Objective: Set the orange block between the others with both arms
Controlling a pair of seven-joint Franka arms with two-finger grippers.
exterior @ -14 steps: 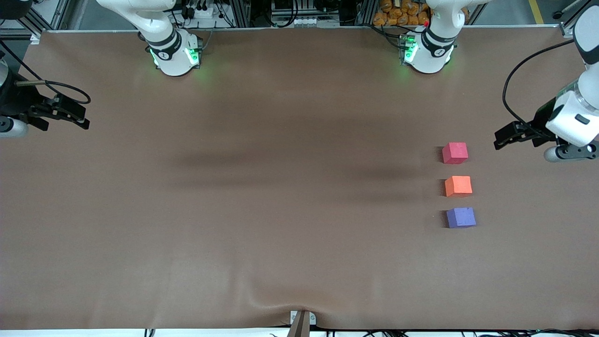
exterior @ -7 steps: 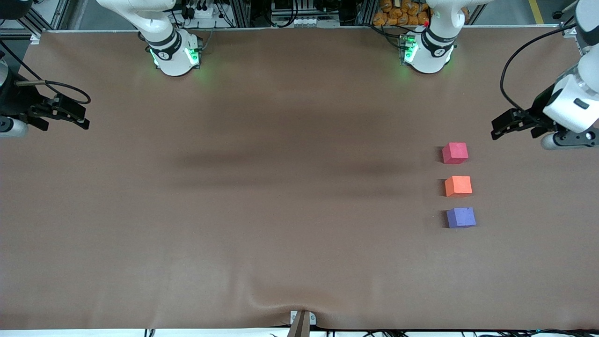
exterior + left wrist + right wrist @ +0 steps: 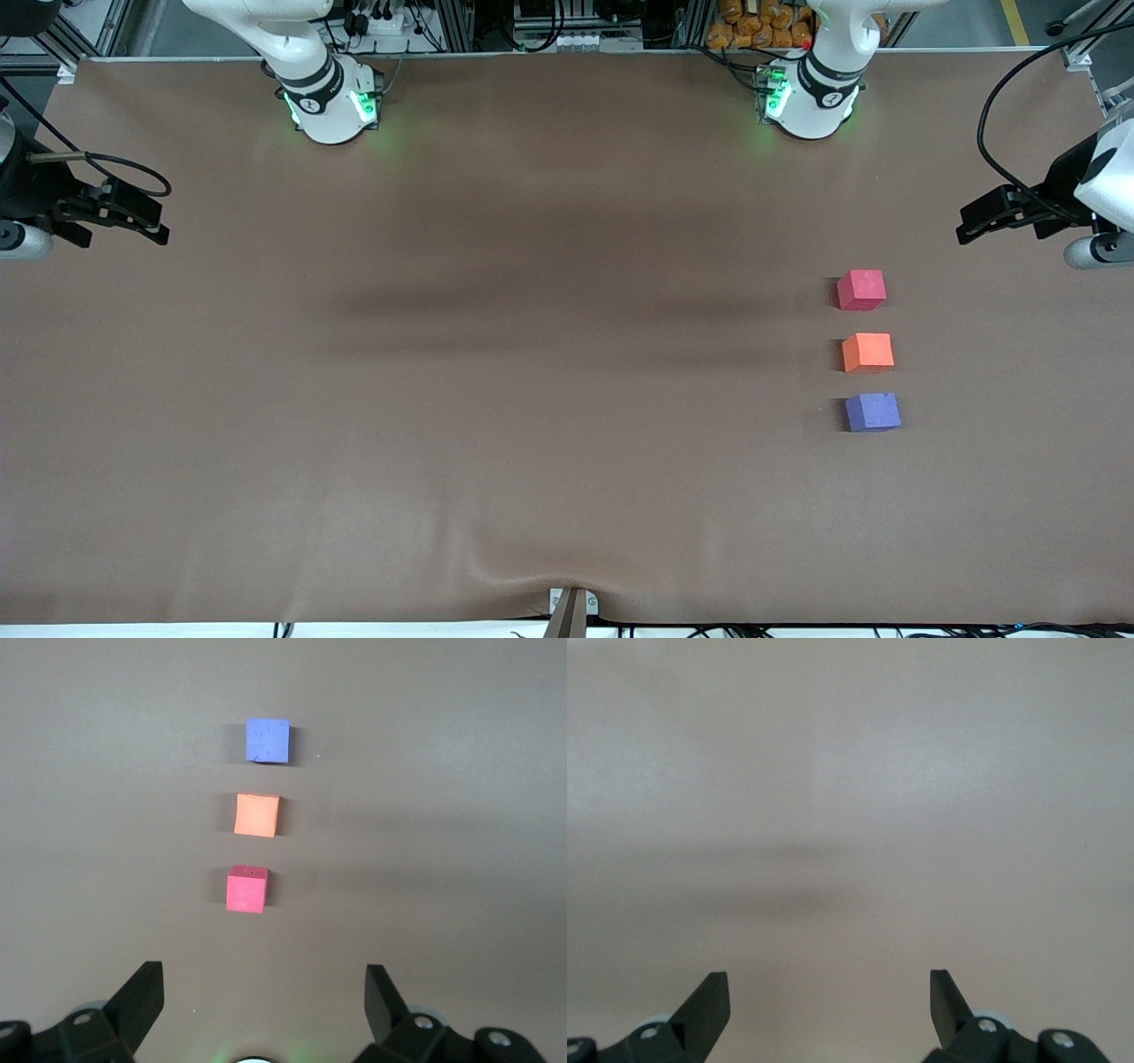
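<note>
3 small matte foam cubes sit in a row toward the left arm's end of the brown table (image 3: 532, 354): the bright orange block (image 3: 867, 352) lies between the red-pink cube (image 3: 861, 290) and the purple-blue cube (image 3: 873, 412), apart from both. The left gripper (image 3: 974, 221) and right gripper (image 3: 146, 219) hover over the table's ends, jaws wide apart, holding nothing
</note>
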